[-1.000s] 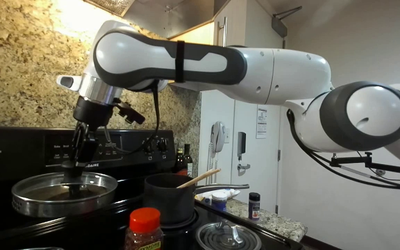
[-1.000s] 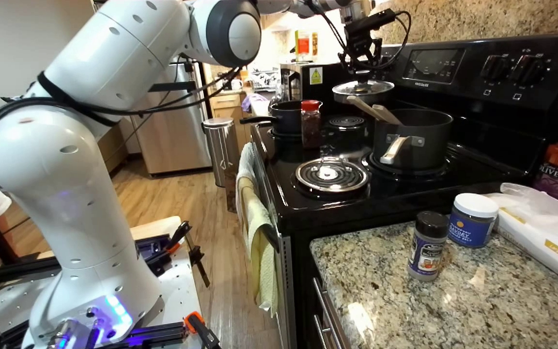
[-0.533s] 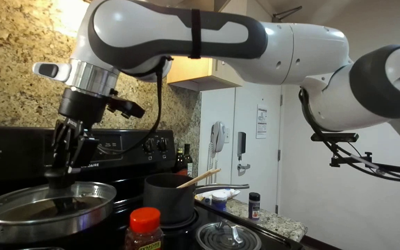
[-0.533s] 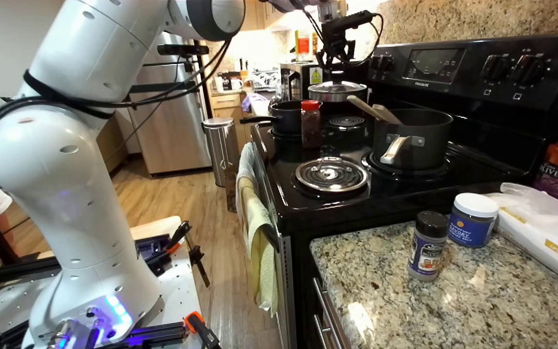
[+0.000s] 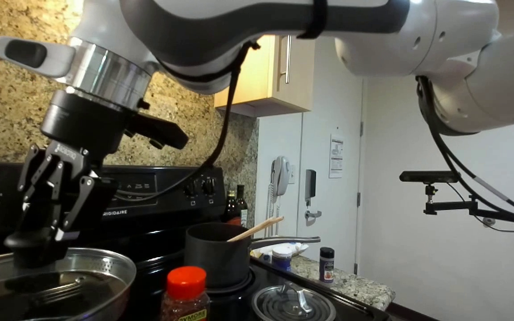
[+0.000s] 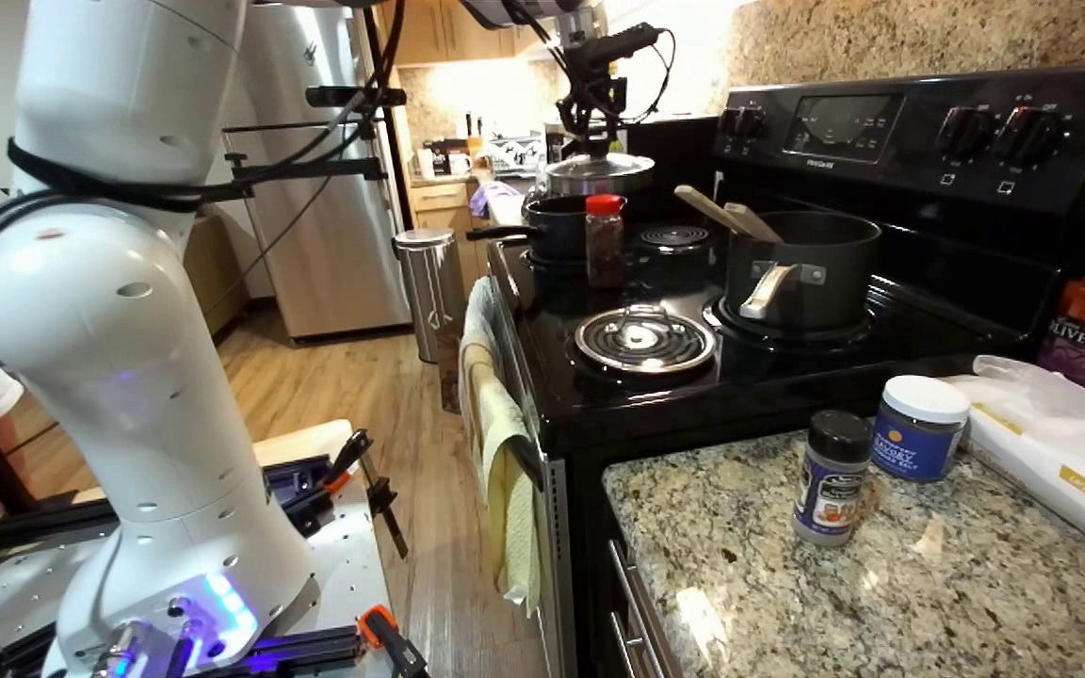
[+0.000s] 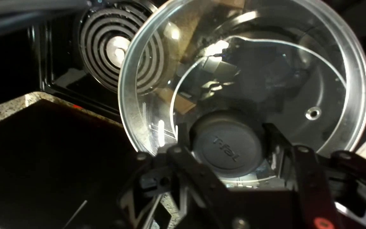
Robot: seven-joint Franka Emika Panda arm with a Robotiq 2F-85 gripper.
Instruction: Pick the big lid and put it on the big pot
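Observation:
The big lid is wide glass with a silvery metal rim and a dark round knob. It shows in an exterior view (image 5: 74, 285), in an exterior view (image 6: 599, 169) and in the wrist view (image 7: 249, 82). My gripper (image 5: 43, 249) is shut on the knob, one finger on each side, and holds the lid in the air over the stove's far side. The gripper also shows in the wrist view (image 7: 227, 136). A black pot with a black handle (image 6: 557, 226) stands below and near the lid. I cannot tell whether the lid is directly over it.
A dark saucepan (image 5: 217, 254) with wooden utensils stands on a back burner. A red-capped spice jar (image 6: 605, 250) stands by the black pot. A small lid with a metal handle (image 5: 295, 307) lies on the near burner. The stove's control panel (image 6: 844, 127) rises behind.
My gripper has carried the lid left in both exterior views. The lid looks larger and lower in an exterior view, away from the control panel. The pots and jar have not moved.

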